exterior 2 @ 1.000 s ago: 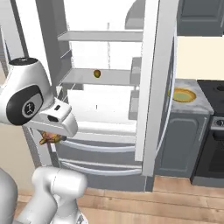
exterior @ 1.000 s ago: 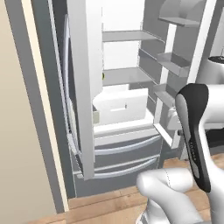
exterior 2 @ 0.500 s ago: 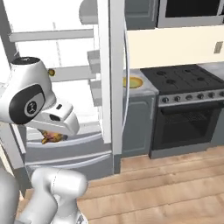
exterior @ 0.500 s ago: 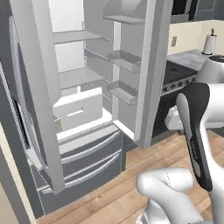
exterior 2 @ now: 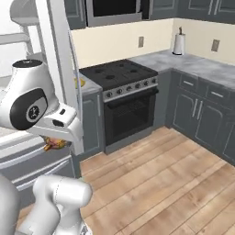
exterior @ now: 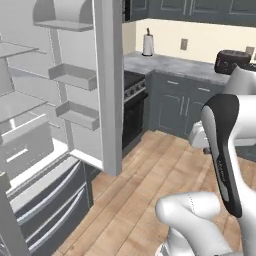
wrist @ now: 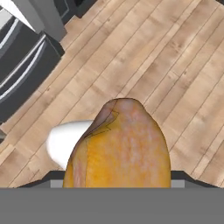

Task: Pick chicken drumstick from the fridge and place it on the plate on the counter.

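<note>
The brown-orange chicken drumstick sits close up in the hand view, covering the fingertips, with wooden floor below it. In the right base view the drumstick hangs under my gripper, which is shut on it, low beside the fridge door edge. A yellow sliver of the plate peeks out behind that door, on a small marble counter left of the stove. The open fridge shows its shelves, drawer and door racks at the left of the left base view.
A black stove with oven stands right of the plate's counter. A long marble counter on grey cabinets runs along the back wall with a paper towel roll and a dark toaster. Wooden floor lies open ahead.
Both base views have swept right, from the fridge interior to the stove and kitchen corner, so the base has turned. The drumstick stays held in the gripper.
</note>
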Robot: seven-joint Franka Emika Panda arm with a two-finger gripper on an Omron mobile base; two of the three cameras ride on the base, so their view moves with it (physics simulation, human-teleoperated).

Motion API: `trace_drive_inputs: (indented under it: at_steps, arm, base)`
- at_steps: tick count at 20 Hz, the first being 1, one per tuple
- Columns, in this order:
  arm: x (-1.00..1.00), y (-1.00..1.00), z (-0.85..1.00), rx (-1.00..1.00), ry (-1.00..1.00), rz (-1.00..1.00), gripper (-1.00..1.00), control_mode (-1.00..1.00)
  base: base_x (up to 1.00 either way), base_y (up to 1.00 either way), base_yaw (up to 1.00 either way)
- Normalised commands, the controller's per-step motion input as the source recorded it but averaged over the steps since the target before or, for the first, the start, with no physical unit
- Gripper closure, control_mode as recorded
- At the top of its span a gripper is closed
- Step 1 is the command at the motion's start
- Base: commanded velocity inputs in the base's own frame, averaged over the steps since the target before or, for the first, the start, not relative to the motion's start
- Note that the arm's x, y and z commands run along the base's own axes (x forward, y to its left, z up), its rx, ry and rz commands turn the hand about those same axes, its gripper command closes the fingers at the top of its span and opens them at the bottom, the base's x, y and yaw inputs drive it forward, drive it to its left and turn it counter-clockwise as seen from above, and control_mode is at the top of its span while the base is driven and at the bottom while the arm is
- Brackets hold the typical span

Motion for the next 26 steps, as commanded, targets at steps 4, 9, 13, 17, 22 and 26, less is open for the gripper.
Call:
trace_drive_inputs:
  at_steps: [4,9,13,17,22,26]
  arm:
    - [0.0,0.0,0.0,0.0,0.0,0.0,1.0,1.0]
    - [0.0,0.0,0.0,0.0,0.0,0.0,1.0,1.0]
    - [0.0,0.0,0.0,0.0,0.0,0.0,1.0,1.0]
    - [0.0,0.0,0.0,0.0,0.0,0.0,1.0,1.0]
    - [0.0,0.0,0.0,0.0,0.0,0.0,1.0,1.0]
    - [0.0,0.0,0.0,0.0,0.0,0.0,1.0,1.0]
  base:
    - [-0.04,-0.08,-0.57]
    - [0.25,-0.28,-0.47]
    - [0.81,-0.3,-0.25]
    - [1.0,-0.33,-0.07]
    - [0.96,-0.26,0.0]
    - [0.63,-0.19,0.26]
